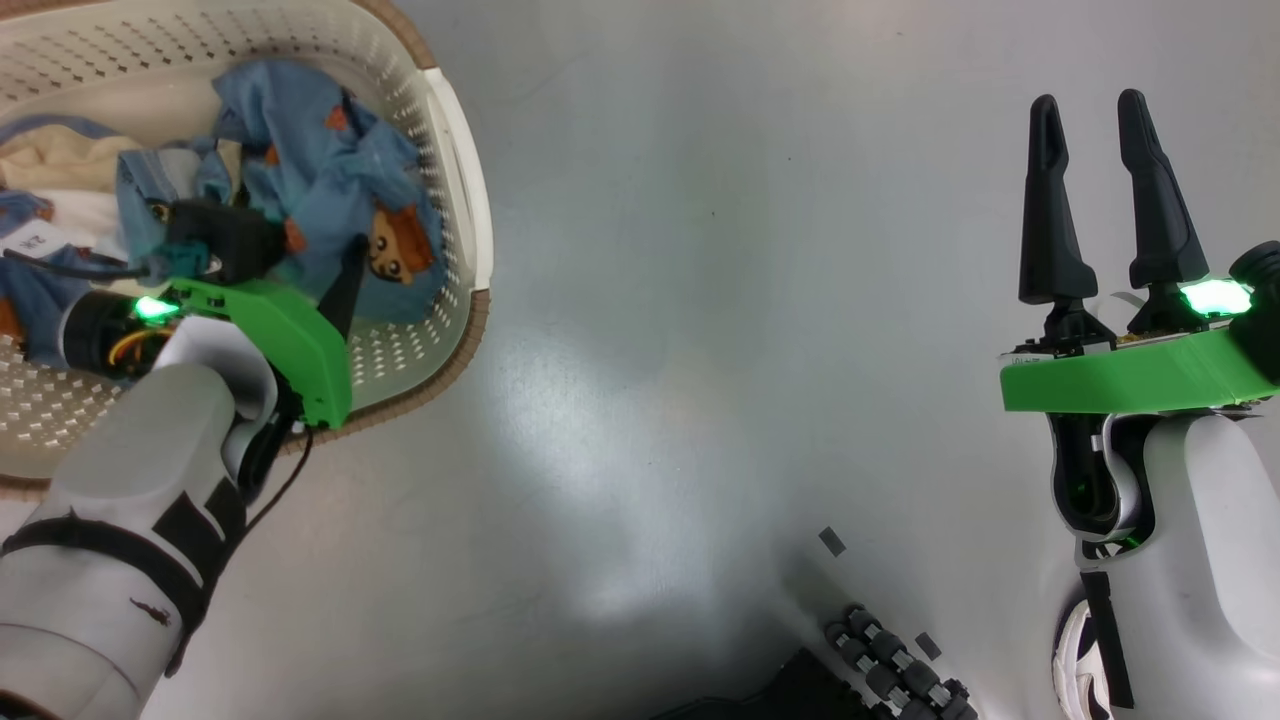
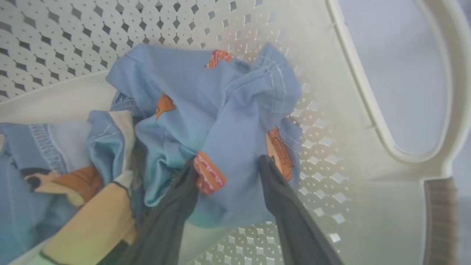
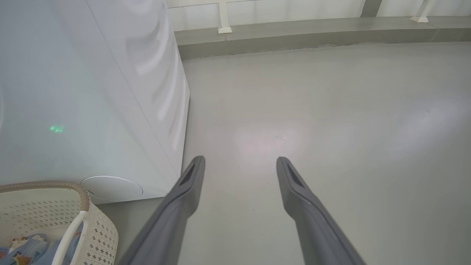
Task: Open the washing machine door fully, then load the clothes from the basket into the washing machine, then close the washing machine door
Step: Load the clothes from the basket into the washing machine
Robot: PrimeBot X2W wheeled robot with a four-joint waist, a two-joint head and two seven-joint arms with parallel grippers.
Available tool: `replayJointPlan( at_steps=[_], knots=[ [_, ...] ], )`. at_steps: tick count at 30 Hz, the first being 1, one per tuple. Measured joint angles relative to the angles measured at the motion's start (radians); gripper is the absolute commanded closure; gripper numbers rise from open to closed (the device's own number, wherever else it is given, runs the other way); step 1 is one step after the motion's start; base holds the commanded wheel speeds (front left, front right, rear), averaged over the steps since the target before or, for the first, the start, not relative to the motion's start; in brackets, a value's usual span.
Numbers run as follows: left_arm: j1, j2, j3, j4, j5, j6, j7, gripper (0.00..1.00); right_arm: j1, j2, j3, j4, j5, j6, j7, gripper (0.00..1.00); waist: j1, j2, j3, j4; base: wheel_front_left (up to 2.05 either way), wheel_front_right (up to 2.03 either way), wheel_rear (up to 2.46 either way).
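Observation:
The cream perforated basket (image 1: 465, 200) with its brown rim stands on the floor at the upper left of the head view. Light-blue clothes (image 1: 310, 170) with cartoon prints lie bunched in it, with some white and cream cloth beside them. My left gripper (image 2: 228, 173) reaches down into the basket (image 2: 331, 165), open, its fingers astride a fold of the blue clothes (image 2: 220, 103). My right gripper (image 1: 1088, 100) hangs open and empty over bare floor. The white side of the washing machine (image 3: 92, 92) rises left of the right gripper (image 3: 240, 161). The door is out of view.
Grey floor (image 1: 700, 300) stretches between the basket and my right arm. The rollers of my base (image 1: 900, 670) show at the bottom edge. A low grey ledge (image 3: 312, 33) runs along the wall beyond the washer. The basket (image 3: 99, 232) stands just in front of the washer's lower corner.

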Motion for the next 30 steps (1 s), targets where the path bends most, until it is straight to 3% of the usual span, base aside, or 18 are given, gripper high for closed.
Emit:
replayJointPlan(
  at_steps=[1,2,14,21,27,30],
  knots=[
    [0.0,0.0,-0.009,-0.002,-0.008,0.0,0.002,0.89,0.0,0.0,0.0,0.0,0.0,0.0,0.0,0.0,0.0,0.0,0.0,0.0,0.0,0.0,0.0],
    [0.0,0.0,-0.017,-0.006,-0.016,0.0,0.006,1.0,0.0,0.0,0.0,0.0,0.0,0.0,0.0,0.0,0.0,0.0,-0.001,-0.001,0.0,0.0,0.0],
    [0.003,0.0,-0.072,-0.038,-0.135,0.0,-0.027,1.0,0.0,0.0,-0.003,0.004,0.0,0.0,0.0,0.0,0.0,0.0,-0.051,0.009,0.0,0.0,0.0],
    [0.044,-0.004,-0.047,-0.056,-0.202,0.0,-0.058,1.0,0.005,0.0,-0.009,0.031,0.0,0.0,0.0,0.0,0.0,0.0,-0.113,0.025,0.0,0.0,0.0],
    [0.101,-0.005,0.08,-0.119,-0.183,0.0,-0.058,1.0,0.014,0.0,-0.03,0.059,-0.002,0.0,0.0,0.0,0.0,0.0,-0.182,0.043,0.0,0.0,0.0],
    [0.169,-0.009,0.197,-0.177,-0.107,0.0,-0.061,1.0,0.034,0.0,-0.033,0.07,-0.012,0.0,0.0,0.0,0.0,0.0,-0.233,0.06,0.0,0.0,0.0]
  ],
)
